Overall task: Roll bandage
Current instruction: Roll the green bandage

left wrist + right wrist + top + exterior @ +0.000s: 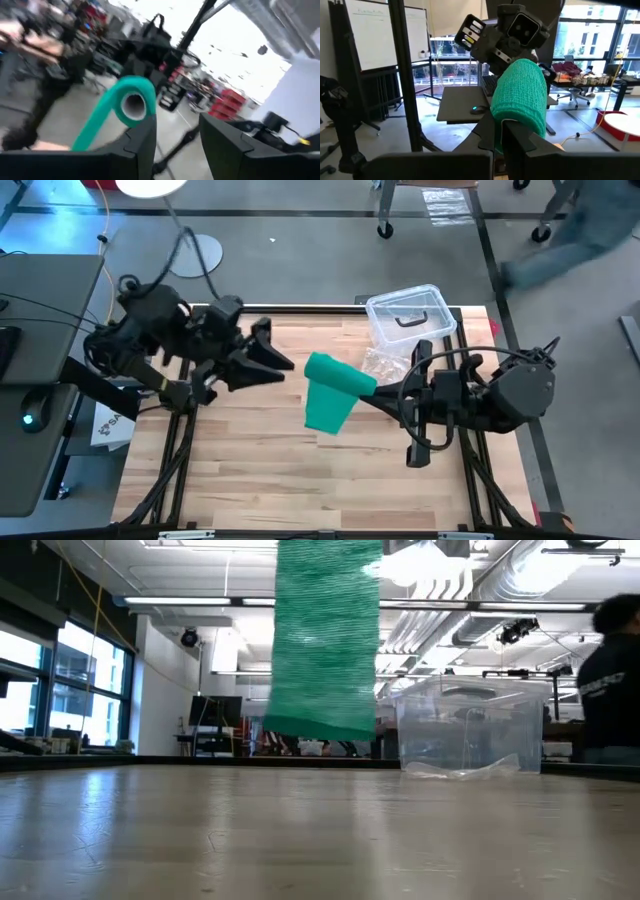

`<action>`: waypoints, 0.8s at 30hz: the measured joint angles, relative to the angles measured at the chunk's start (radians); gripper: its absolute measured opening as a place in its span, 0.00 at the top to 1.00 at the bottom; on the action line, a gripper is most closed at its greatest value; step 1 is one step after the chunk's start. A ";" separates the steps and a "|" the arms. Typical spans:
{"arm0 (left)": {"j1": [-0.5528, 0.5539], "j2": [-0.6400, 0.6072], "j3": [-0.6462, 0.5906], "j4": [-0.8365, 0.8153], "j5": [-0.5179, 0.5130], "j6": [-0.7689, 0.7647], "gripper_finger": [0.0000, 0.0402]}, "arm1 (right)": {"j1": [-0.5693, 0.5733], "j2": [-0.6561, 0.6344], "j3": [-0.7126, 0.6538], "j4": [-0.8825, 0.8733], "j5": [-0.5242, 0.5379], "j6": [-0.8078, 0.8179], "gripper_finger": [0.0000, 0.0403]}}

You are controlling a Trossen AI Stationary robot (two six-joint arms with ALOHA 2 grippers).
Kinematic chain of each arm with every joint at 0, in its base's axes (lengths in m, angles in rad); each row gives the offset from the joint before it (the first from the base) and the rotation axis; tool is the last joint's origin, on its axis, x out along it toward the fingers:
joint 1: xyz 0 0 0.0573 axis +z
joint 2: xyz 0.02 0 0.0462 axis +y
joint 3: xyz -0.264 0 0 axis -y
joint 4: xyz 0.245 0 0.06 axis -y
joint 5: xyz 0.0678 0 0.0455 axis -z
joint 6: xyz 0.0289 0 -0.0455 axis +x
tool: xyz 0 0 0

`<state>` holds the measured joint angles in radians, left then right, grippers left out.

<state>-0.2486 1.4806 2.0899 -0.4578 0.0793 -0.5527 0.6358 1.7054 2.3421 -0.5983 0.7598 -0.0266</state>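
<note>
a: how far along is the rolling?

b: partway, i'd judge. the green stretchy fabric bandage [333,388] has a rolled head at its top end, and a flat tail hangs down from it, clear of the table in the low view. that loose tail is what is left to wind.

a: who has hold of it?

b: the right gripper [501,131], above the middle of the table. its dark fingers are closed on the rolled part, so the bandage is up in the air and not lying on the wood.

a: and the left gripper [283,361]?

b: just beside the roll, apart from it as far as the high view shows. its own camera looks past two fingers [142,145] with a gap between them and nothing in it. how wide that gap really is, i cannot tell.

a: the surface?

b: a pale wooden plank table [250,470]. at its far right corner stand a clear plastic box with a black handle [410,319] and a crinkly clear plastic bag [388,363].

a: the room?

b: a workshop with ceiling ducts, strip lights, big windows, a whiteboard and desks. a person in a dark top [612,680] shows beyond the table, blurred.
</note>
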 joint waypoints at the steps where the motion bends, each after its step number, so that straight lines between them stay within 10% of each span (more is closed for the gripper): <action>1: 0.006 0.008 0.000 -0.001 0.026 -0.018 0.63 | -0.002 0.000 0.000 -0.006 -0.003 0.009 0.99; 24: 0.053 0.065 0.000 -0.036 0.116 -0.042 0.49 | -0.008 -0.001 0.000 -0.097 -0.104 0.166 0.99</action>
<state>-0.1957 1.5459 2.0897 -0.4938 0.1952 -0.5947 0.6281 1.7047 2.3417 -0.6949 0.6555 0.1392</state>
